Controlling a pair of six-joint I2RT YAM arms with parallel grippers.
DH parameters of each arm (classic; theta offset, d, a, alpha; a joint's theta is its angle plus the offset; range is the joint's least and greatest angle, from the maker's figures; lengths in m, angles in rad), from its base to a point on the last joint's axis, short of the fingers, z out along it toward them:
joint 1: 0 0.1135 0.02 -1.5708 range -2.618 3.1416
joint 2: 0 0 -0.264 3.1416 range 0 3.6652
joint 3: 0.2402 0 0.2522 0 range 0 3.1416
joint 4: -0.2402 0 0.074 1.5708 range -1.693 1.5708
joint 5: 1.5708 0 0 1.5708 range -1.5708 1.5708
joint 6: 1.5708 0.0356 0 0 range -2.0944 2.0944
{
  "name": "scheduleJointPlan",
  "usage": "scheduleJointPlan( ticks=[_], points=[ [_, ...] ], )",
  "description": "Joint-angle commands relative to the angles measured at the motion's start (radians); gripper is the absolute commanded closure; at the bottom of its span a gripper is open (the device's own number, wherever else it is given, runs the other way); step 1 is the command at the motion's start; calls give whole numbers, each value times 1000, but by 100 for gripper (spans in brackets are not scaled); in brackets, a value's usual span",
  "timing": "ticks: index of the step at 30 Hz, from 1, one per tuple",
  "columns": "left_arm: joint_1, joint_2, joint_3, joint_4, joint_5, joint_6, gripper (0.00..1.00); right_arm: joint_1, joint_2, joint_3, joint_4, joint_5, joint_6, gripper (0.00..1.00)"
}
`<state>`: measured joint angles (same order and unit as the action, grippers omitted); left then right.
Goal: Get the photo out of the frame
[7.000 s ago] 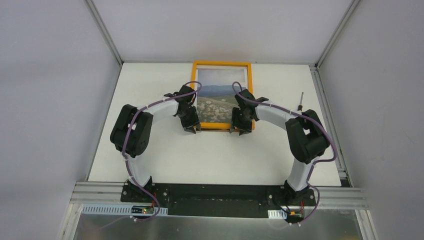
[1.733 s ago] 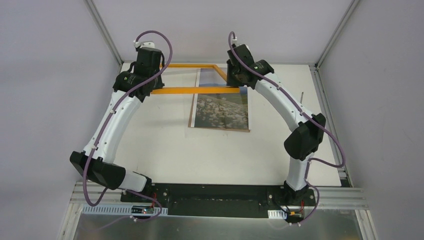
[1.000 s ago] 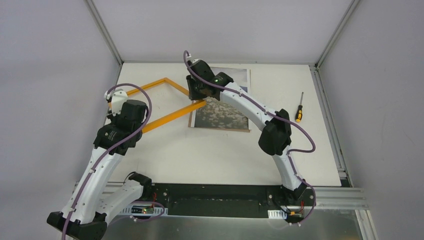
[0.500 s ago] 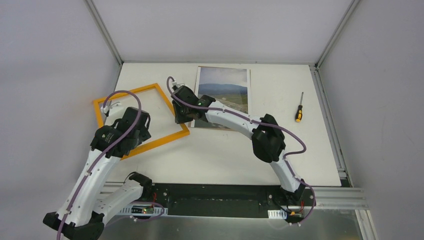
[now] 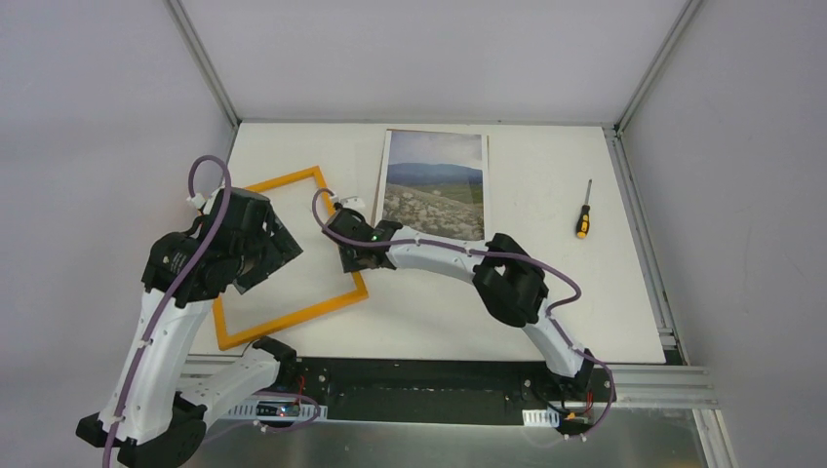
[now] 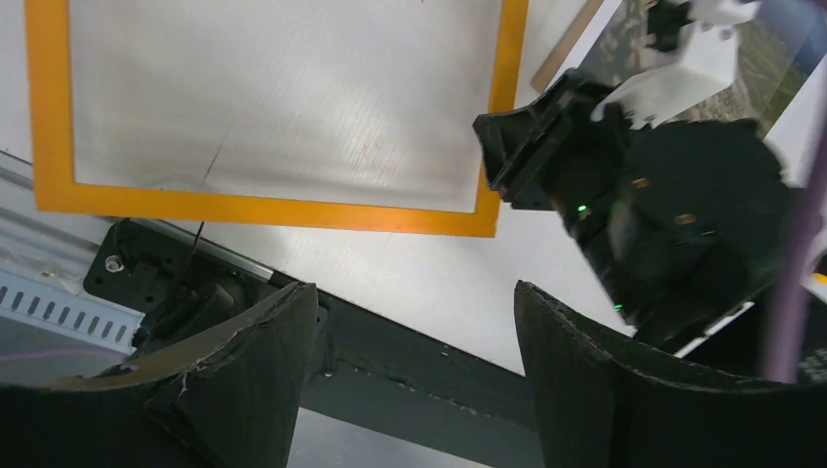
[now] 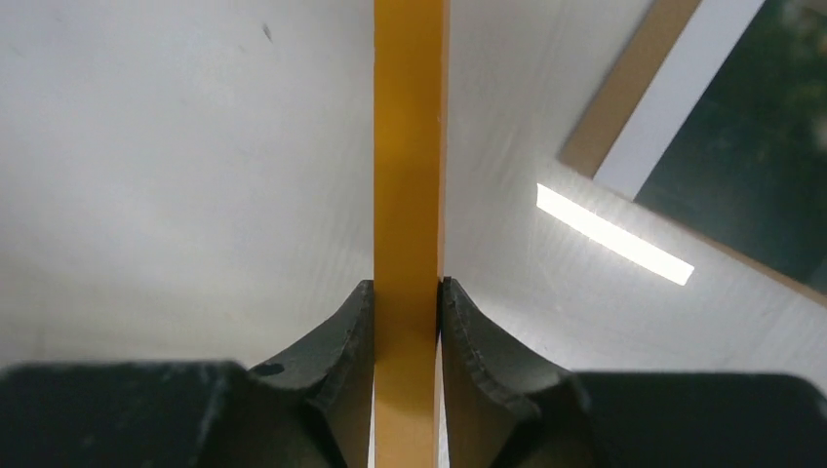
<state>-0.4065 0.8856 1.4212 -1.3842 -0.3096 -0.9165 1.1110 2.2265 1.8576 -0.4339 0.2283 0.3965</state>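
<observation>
As the step in hand appears to be parking the emptied frame clear of the print, the top view sets the limits. The narrow orange rectangular picture frame (image 5: 293, 317) lies at the left of the white worktop (image 5: 546, 292). The portrait-format landscape photo (image 5: 434, 185) lies face up at the far centre. The right end effector (image 5: 353, 261) sits at the frame's right rail, and the left end effector (image 5: 268, 244) hangs above the frame.

In the left wrist view, the left end effector (image 6: 414, 380) stands released, grasping nothing, with the frame (image 6: 263, 208) below it.

In the right wrist view, the right end effector (image 7: 408, 331) is clenched on the frame (image 7: 410, 146), one finger on each side of the rail. The photo (image 7: 741, 146), on its brown backing board (image 7: 624, 93), lies just beside. Release only once the rail rests flat, then retreat straight upward. A sideways exit risks dragging the rail onto the photo.
</observation>
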Motion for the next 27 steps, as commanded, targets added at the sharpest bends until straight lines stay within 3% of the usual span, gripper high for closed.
scheduleJointPlan(
  ticks=[1,5,11,13,17,20,27],
  points=[
    [-5,47,36,10,53,13,26,34,-63,-70,12,120,66,100],
    [-5,71,34,27,65,20,26,38,-76,-99,-15,166,91,100],
    [-5,104,35,44,72,30,26,40,-26,-6,-42,61,143,100],
    [-5,111,44,44,67,34,26,40,-24,10,-56,21,175,89],
    [-6,121,39,52,47,47,26,23,-97,-44,-21,-113,201,51],
    [-5,127,15,91,61,72,25,-7,-219,-141,51,-209,163,33],
    [-5,222,-76,339,258,164,22,-235,-526,-472,75,-457,122,27]
  ],
)
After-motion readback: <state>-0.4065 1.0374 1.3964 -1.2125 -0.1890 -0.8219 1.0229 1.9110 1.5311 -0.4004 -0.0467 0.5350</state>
